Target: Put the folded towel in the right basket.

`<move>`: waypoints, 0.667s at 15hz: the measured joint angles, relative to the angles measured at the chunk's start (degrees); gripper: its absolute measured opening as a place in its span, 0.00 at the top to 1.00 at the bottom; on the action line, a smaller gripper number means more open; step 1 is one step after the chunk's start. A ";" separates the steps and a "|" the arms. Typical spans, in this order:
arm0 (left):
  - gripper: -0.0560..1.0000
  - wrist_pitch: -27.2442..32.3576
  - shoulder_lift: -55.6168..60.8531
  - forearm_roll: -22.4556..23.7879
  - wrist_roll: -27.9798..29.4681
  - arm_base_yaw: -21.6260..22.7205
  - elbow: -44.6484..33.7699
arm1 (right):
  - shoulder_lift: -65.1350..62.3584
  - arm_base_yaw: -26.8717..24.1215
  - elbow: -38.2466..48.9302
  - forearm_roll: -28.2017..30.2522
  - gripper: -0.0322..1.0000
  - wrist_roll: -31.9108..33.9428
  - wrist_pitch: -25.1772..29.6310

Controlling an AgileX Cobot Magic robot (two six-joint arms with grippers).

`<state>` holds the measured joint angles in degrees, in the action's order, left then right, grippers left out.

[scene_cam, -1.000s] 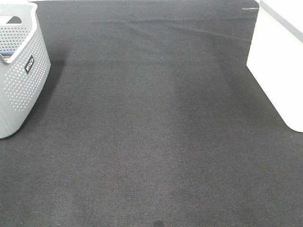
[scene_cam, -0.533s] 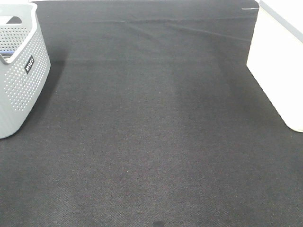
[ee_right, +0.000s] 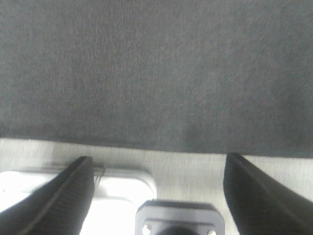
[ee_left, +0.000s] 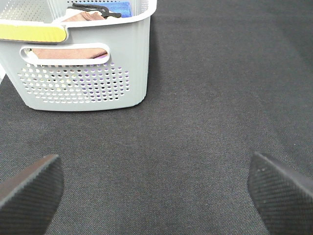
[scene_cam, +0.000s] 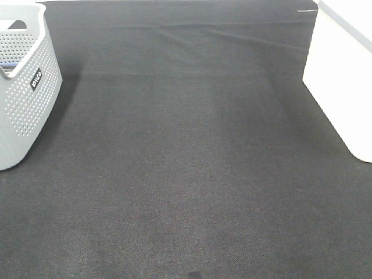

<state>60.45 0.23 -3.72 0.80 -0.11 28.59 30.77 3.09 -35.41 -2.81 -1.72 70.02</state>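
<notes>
Overhead, grey basket (scene_cam: 23,87) left, white basket (scene_cam: 343,81) right, both end effectors (ee_left: 156,191) (ee_right: 156,186) spread apart.

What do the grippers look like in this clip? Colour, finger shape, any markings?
Only fingertips show, and only in the wrist views. The left gripper has dark, nearly black fingers with a fine woven-looking texture and rounded tips. The right gripper has similar dark tapered fingers, blurred. No markings or cables visible.

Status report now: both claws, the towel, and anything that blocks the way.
Left claw open, empty, facing grey basket. Right claw open, empty, over black mat. Folded towels inside grey basket; white right basket at mat edge. Nothing lies between.
</notes>
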 joint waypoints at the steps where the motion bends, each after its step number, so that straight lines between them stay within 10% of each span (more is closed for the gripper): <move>1: 0.03 0.00 0.00 0.00 0.00 0.00 0.00 | -4.07 0.00 1.15 0.00 0.29 0.00 -0.97; 10: 0.03 0.00 0.00 0.00 0.00 0.00 0.00 | -18.39 0.00 6.13 -0.40 0.29 -2.86 -8.82</move>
<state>60.45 0.23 -3.72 0.80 -0.11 28.59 12.38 3.09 -29.28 -3.21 -4.58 61.19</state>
